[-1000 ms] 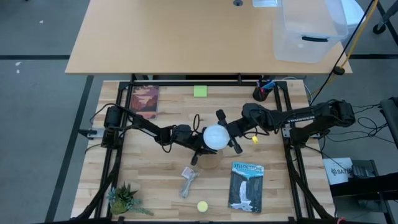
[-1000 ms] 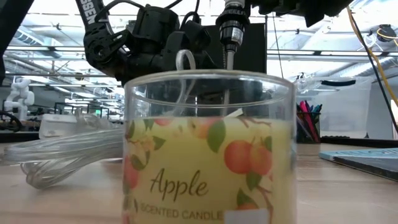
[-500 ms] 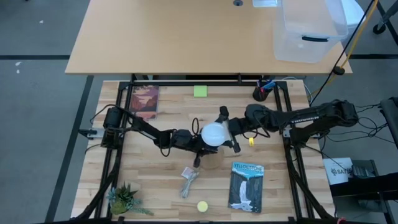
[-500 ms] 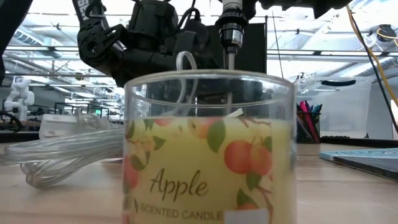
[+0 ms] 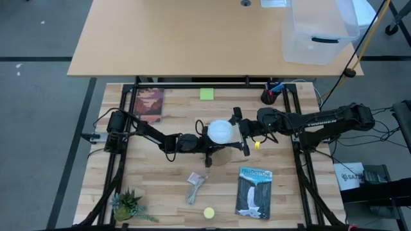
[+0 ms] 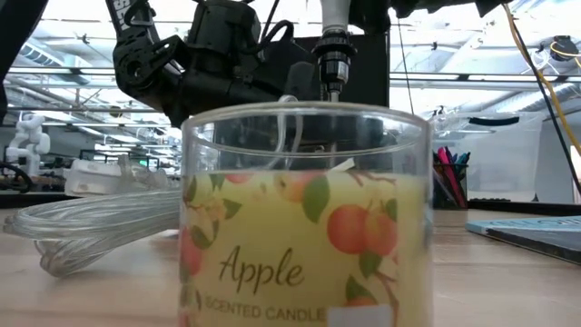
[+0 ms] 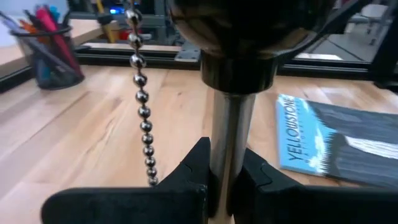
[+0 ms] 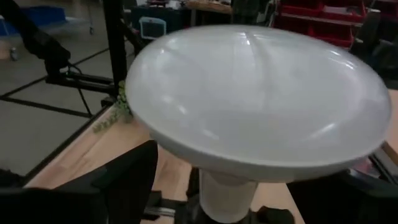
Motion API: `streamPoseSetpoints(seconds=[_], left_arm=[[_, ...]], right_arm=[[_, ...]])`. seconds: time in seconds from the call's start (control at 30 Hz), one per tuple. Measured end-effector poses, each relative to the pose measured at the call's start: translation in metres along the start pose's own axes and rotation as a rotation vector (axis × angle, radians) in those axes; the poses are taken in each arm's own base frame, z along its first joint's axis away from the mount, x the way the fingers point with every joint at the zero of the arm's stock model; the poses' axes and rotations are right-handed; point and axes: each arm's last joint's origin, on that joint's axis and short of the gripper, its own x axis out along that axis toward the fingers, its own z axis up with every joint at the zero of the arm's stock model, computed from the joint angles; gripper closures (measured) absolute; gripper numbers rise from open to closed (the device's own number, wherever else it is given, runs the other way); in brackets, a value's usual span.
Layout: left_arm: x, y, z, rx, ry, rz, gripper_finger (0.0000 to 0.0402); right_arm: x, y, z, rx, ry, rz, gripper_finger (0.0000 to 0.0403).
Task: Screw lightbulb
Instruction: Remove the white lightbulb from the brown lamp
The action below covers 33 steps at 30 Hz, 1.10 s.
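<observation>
The lightbulb [image 5: 220, 131], a white frosted globe, stands over a small lamp at the table's middle and fills the right wrist view [image 8: 261, 99]. Its neck [image 8: 224, 193] points down. The lamp has a metal stem [image 7: 227, 143], a dark socket [image 7: 249, 18], a bead pull chain [image 7: 142, 106] and a round wooden base [image 5: 218, 160]. My left gripper [image 5: 207, 149] comes from the left and is shut on the stem. My right gripper [image 5: 239, 133] comes from the right, level, and is open around the bulb. Whether the neck is inside the socket is hidden. My left gripper pinches the lamp's stem [image 7: 225, 171] between its two fingers, a little below the metal collar. The fingers come level from the table's left and lie across the stem. The stem stands upright. My right gripper has one finger [image 8: 134, 180] on each side of the bulb's lower part, below the globe's widest ring. It comes level from the table's right. The bulb sits upright, neck down.
A yellow apple candle jar [image 6: 304, 218] stands near the front edge [image 5: 209, 212], next to a clear coiled cord [image 5: 194, 186]. A Yellowstone book [image 5: 255, 191], a second book [image 5: 149, 104], a green note [image 5: 206, 94], a pen cup [image 5: 270, 96] and a small plant [image 5: 128, 205] lie around.
The bulb, the lamp and its wooden base have shifted a little toward the table's far edge, upright throughout. Both grippers have gone with them, the left keeping its hold and the right opening. My right gripper has also swung round a little about the bulb.
</observation>
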Motion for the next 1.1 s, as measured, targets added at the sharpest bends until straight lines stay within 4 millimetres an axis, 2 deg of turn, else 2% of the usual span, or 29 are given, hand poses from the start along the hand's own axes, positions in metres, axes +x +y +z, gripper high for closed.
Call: streamPoseSetpoints(seconds=[0.1,0.53,0.77,0.9,1.1], left_arm=[[0.0,0.001,0.0,-0.018,-0.003,0.043,0.0372],[-0.001,0.008,0.0,-0.109,-0.02,0.235,0.0372],[-0.001,0.01,0.0,-0.146,-0.03,0.297,0.0372],[-0.001,0.01,0.0,-0.156,-0.03,0.304,0.0372],[-0.001,0.01,-0.001,-0.164,-0.021,0.306,0.0372]], right_arm=[[0.002,0.004,-0.002,0.028,0.021,-0.024,0.008],[0.023,0.018,-0.019,0.06,0.099,-0.407,0.008],[0.046,0.025,-0.024,0.067,-0.019,-0.605,0.008],[0.056,0.025,-0.028,0.069,-0.078,-0.652,0.008],[0.057,0.023,-0.023,0.043,-0.152,-0.719,0.008]])
